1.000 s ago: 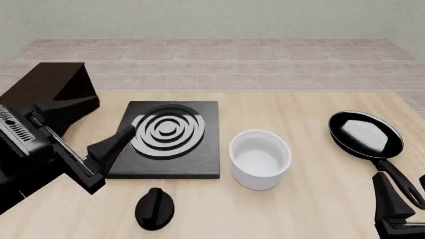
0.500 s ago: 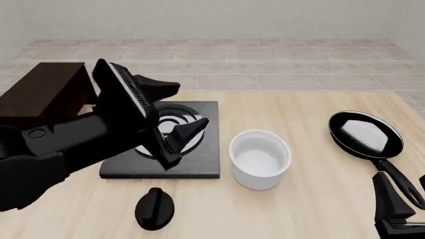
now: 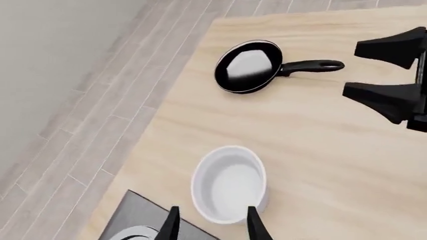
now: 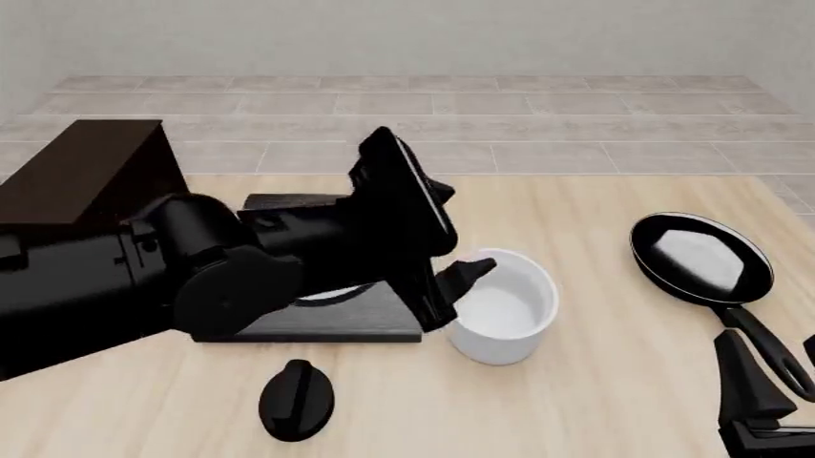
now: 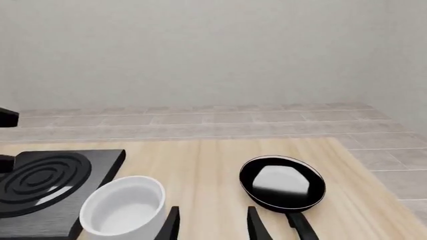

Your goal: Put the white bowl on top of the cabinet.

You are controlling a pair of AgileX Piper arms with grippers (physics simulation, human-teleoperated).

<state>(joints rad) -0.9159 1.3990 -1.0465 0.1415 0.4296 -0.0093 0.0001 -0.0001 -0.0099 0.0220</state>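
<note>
The white bowl (image 4: 503, 307) stands upright on the wooden table, just right of the stove plate. It also shows in the left wrist view (image 3: 229, 184) and the right wrist view (image 5: 123, 205). My left gripper (image 4: 456, 279) is open at the bowl's left rim; in its wrist view (image 3: 212, 227) the fingers stand apart just short of the bowl, not around it. The dark cabinet (image 4: 79, 176) stands at the far left, partly hidden by the left arm. My right gripper (image 4: 774, 370) is open and empty at the front right.
The black stove plate (image 4: 334, 322) with silver rings lies mostly hidden under the left arm. A black frying pan (image 4: 700, 253) lies at the right, its handle near the right gripper. A small black knob-like object (image 4: 296, 399) lies at the front.
My left arm has swung from the stove's left side across the stove plate to the bowl's left rim. The bowl and the right arm have not moved.
</note>
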